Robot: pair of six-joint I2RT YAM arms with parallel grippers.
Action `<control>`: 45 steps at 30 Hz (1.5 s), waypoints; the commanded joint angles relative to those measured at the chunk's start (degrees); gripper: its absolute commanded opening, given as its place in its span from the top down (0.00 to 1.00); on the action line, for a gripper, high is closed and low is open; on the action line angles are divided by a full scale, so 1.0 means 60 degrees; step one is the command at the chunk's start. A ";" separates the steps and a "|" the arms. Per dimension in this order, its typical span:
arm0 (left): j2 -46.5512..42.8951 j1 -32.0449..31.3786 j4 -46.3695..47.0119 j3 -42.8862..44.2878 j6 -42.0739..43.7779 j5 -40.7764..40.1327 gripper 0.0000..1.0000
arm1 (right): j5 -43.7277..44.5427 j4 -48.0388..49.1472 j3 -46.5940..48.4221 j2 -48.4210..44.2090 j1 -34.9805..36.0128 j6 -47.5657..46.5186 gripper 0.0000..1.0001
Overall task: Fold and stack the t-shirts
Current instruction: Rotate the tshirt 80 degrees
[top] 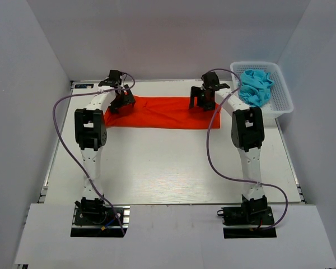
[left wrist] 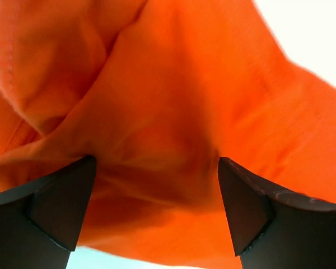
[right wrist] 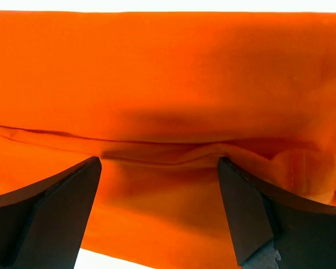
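An orange t-shirt (top: 162, 112) lies folded into a long band across the far middle of the white table (top: 168, 168). My left gripper (top: 122, 102) is open and pressed down on the shirt's bunched left end, where the cloth (left wrist: 157, 112) fills the gap between the jaws. My right gripper (top: 200, 102) is open over the shirt's right part, with a fold ridge of the cloth (right wrist: 168, 151) between the jaws. Neither gripper is closed on the cloth. A crumpled blue t-shirt (top: 256, 85) sits in the white basket (top: 284, 95) at the far right.
The white basket stands at the table's far right corner, close beside my right arm (top: 246, 129). White walls enclose the table on the left, back and right. Cables loop from both arms over the table.
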 commanded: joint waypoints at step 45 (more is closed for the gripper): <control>-0.3251 -0.1828 0.2676 0.0171 -0.0252 0.1645 0.00 | -0.0516 -0.0395 -0.8938 -0.9776 0.3970 0.1503 0.10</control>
